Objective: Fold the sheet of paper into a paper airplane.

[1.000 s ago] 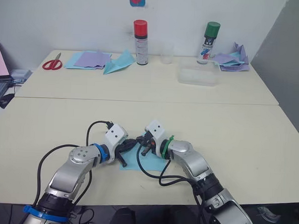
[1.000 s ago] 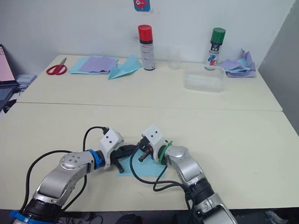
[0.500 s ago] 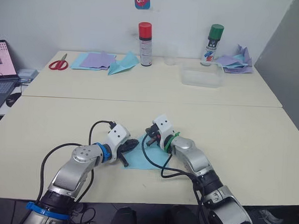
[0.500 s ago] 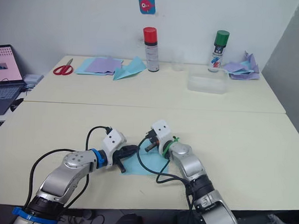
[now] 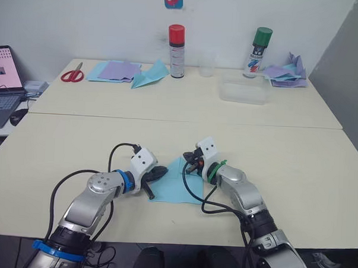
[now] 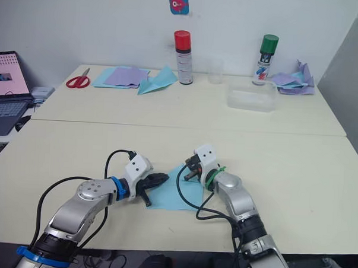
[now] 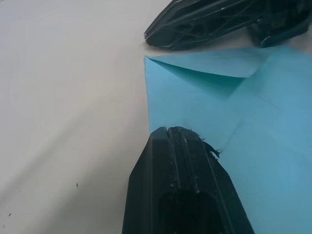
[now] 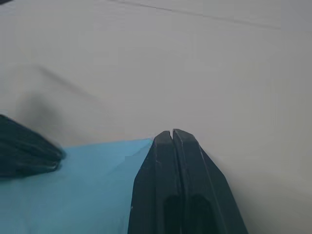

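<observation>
1. Down near the front edge of the tabletop (image 5: 297, 151), the head views show the sheet of paper (image 5: 175, 187) lying flat, one corner folded over, between the left hand (image 5: 156, 173) and right hand (image 5: 191, 164).
2. Left wrist view: fingers (image 7: 183, 195) clenched together, pressing on the sheet's edge.
3. Right wrist view: fingers (image 8: 175, 195) clenched, touching the sheet's corner.

Looking forward and down from head height over the whole tabletop (image 5: 284, 168) in both eye views, and from close above its near edge along each arm's jaws in the wrist views, all sharing the sheet of paper (image 5: 178, 184).
</observation>
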